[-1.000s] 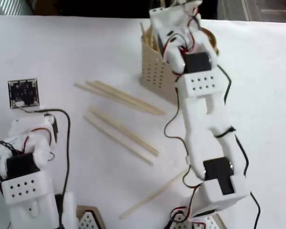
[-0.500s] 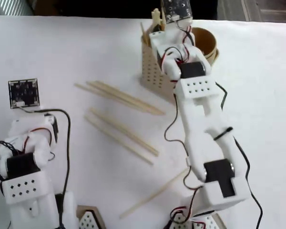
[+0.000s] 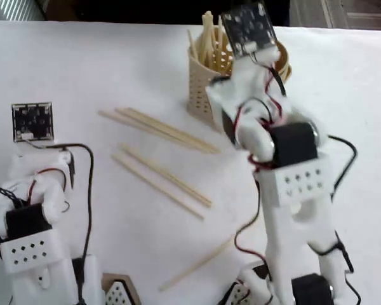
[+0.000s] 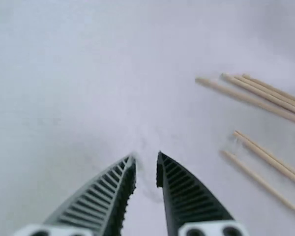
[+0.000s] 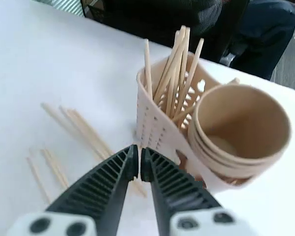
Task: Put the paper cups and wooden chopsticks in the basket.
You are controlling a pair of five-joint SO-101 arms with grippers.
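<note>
The perforated cream basket (image 3: 202, 95) stands at the far middle of the table with several wooden chopsticks (image 3: 211, 39) upright in it. Stacked paper cups (image 5: 242, 129) lean in the basket (image 5: 155, 125) beside those chopsticks (image 5: 176, 69). My right gripper (image 5: 139, 156) hangs shut and empty just in front of the basket. Loose chopsticks lie on the table: a bundle (image 3: 159, 129), a pair (image 3: 162, 181) and a single one (image 3: 197, 264). My left gripper (image 4: 146, 158) hovers low over bare table with a narrow gap between its fingers, and the bundle (image 4: 255, 94) and the pair (image 4: 270, 167) lie off to its side.
The right arm (image 3: 292, 184) stretches from the near edge up toward the basket. At the near left sits the left arm (image 3: 25, 216), with a black cable (image 3: 89, 184) looping beside it. The table is covered in white.
The right arm has pulled back from over the basket toward the near side, uncovering the chopsticks standing in it. The left arm has stayed put.
</note>
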